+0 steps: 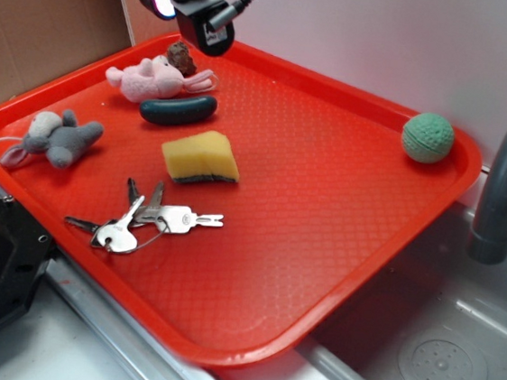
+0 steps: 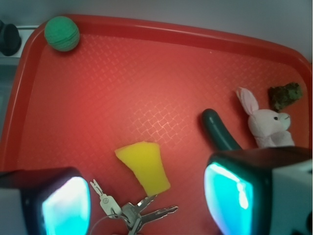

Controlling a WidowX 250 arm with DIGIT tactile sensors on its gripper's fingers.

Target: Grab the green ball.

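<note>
Spanning a grey sink edge, a red textured plastic tray [image 1: 323, 215] carries scattered objects. Exterior view: the small round knitted teal-green ball [image 1: 427, 137] rests at the tray's 2 o'clock corner, touching nothing. The black robot gripper [image 2: 146, 196] hangs above the 11 o'clock corner, over a pink plush rabbit [image 1: 147, 80] and a dark green pickle-shaped toy [image 1: 178, 109]; its fingers stand wide apart, empty. Step in hand: approach, not yet begun. The next move calls for travel across the tray, then descent over the ball.
</note>
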